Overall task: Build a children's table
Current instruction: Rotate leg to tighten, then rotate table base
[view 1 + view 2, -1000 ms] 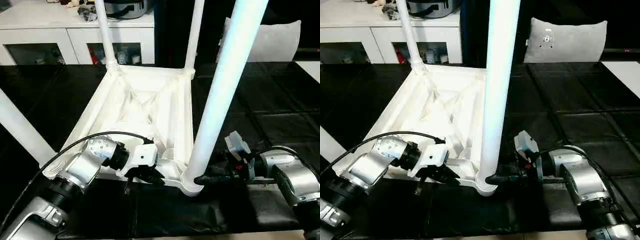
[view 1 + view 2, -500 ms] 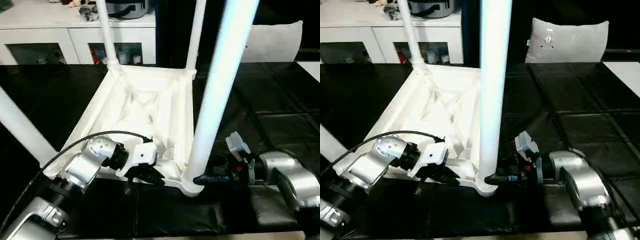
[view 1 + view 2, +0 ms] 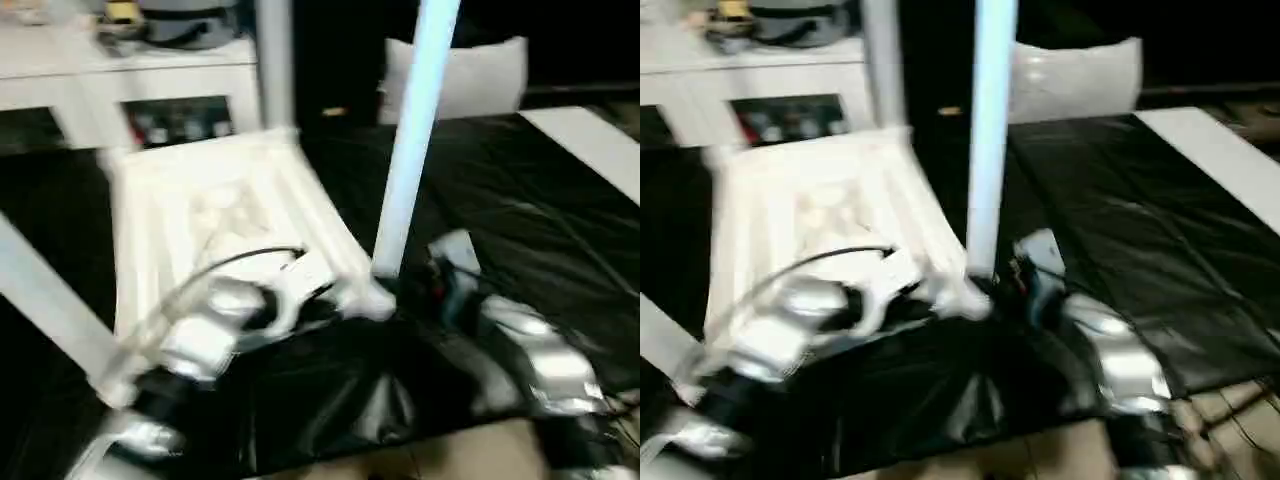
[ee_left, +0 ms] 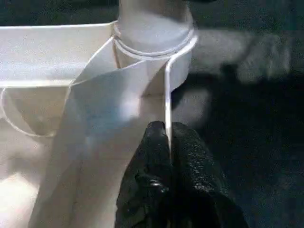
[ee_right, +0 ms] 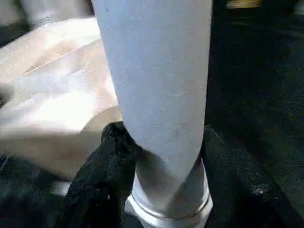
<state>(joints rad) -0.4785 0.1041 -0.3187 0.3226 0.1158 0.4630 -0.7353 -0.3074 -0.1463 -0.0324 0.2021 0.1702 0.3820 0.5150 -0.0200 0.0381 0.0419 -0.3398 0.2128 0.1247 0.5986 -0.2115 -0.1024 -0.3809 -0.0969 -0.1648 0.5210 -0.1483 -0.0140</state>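
While left jaws pinch the tabletop (image 4: 95,118) rim rib, right jaws grasp a leg (image 5: 156,85) near its socket.

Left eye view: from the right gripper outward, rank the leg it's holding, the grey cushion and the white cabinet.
1. Leg: between the right gripper's fingers, at its base.
2. Cushion: behind, upright beyond the black mat.
3. Cabinet: far back on the left.

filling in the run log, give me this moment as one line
stage: legs in sockets, tabletop upside down | left gripper: shut on tabletop rim | right gripper: shut on near leg base | cushion behind
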